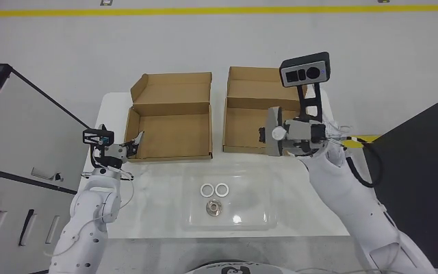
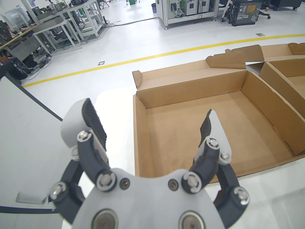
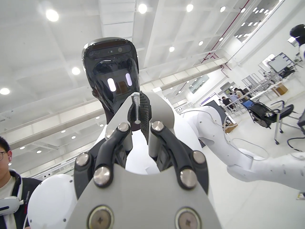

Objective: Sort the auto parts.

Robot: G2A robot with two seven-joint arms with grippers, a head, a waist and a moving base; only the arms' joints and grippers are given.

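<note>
I read the left box [image 1: 171, 135] and right box [image 1: 241, 130] as matt brown cardboard, the bolt [image 3: 136, 109] as bright threaded metal (between rough black pads [image 3: 145, 117]), the tray [image 1: 269, 220] clear glossy plastic.

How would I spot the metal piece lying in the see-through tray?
On the white table, in front of the two cardboard boxes, sits a clear tray. Inside it, just nearer the robot than two white rings, lies the metal piece: the only grey, shiny disc, not white.
</note>
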